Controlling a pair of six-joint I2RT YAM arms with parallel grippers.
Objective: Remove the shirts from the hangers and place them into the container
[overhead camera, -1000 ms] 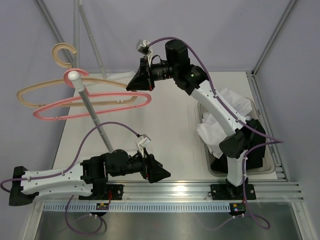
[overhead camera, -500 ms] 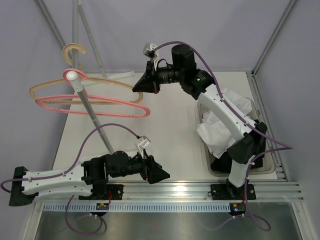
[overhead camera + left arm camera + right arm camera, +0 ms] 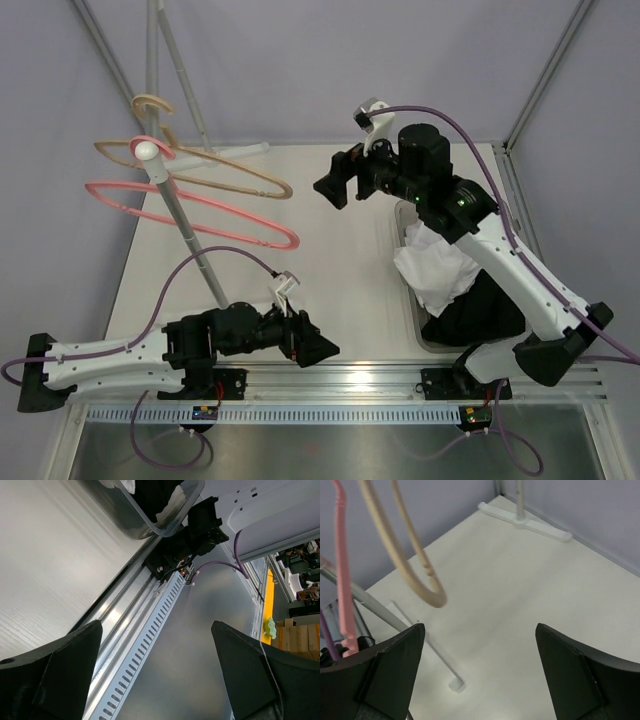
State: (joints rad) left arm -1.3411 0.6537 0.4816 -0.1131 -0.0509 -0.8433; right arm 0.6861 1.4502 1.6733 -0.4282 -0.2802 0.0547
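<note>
Two bare hangers hang on the rack pole point(image 3: 180, 215): a pink hanger point(image 3: 190, 205) and, above it, a tan hanger point(image 3: 222, 166). The white shirt point(image 3: 435, 265) and the black shirt point(image 3: 480, 312) lie heaped in the container point(image 3: 418, 325) at the right. My right gripper point(image 3: 335, 185) is open and empty in mid-air, a little right of the hangers' ends. In the right wrist view the tan hanger point(image 3: 415, 555) and pink hanger point(image 3: 342, 580) are up left of the gripper point(image 3: 480, 645). My left gripper point(image 3: 315, 345) stands open and empty, low by the front rail point(image 3: 145, 615), with the container's corner point(image 3: 165, 525) beyond.
The rack's white foot point(image 3: 525, 522) lies at the table's far edge, and its grey pole slants toward the left arm. The right arm's base point(image 3: 200, 525) stands beside the container. Frame posts rise at the back corners.
My right gripper has opened and drawn back to the right, away from the hangers. Both hangers have swung round on the pole. The left arm has stayed in place.
</note>
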